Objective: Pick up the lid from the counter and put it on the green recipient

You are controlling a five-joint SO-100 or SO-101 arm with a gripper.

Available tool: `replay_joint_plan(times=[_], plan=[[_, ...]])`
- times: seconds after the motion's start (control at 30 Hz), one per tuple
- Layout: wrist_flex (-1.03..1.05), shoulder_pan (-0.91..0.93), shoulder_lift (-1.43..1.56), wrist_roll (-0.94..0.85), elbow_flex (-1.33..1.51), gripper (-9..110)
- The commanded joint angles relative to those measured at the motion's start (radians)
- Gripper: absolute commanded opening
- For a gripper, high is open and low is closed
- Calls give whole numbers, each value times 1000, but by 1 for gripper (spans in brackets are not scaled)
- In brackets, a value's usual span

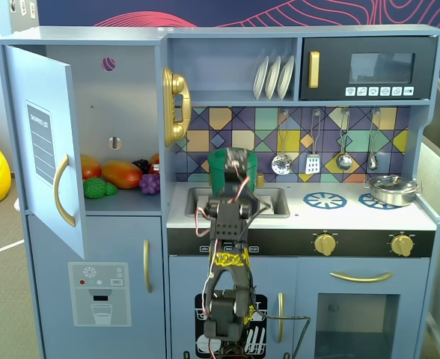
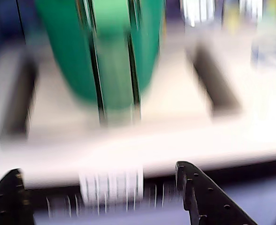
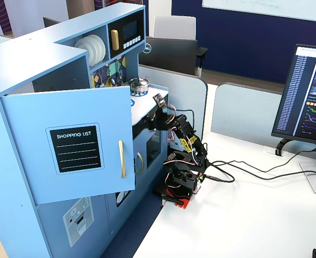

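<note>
Gripper point(image 2: 100, 197): at the bottom of the wrist view. Its two black fingers point(image 2: 199, 197) stand wide apart, with nothing between them.
Counter point(image 2: 185, 140): the pale front edge lies just past the fingers.
Pot point(image 2: 105, 51): the tall green pot stands straight ahead of the gripper, in the sink. Its light strap faces the camera and runs up and down.
Pot in a fixed view point(image 1: 221, 166): it shows behind the arm, with its top open.
Lid: it cannot be seen in any picture. The wrist view is blurry, so its place cannot be told.
Next move: likely finding the lid first, then going to the pot.
</note>
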Motion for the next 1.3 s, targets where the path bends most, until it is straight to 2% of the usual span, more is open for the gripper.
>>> replay_joint_plan(times=[0.0,0.1,0.17,0.33,0.57,0.7,1.0,1.27], plan=[[44,2,44,17,210,17],[34,-21,55,-20,394,4],[-15,-37,66,-18,518,0],[-101,-84,104,60,750,0],[-43,-146,146,67,925,1],[100,-153,225,11,979,2],[390,-149,333,43,982,2],[391,-120,334,89,982,2]])
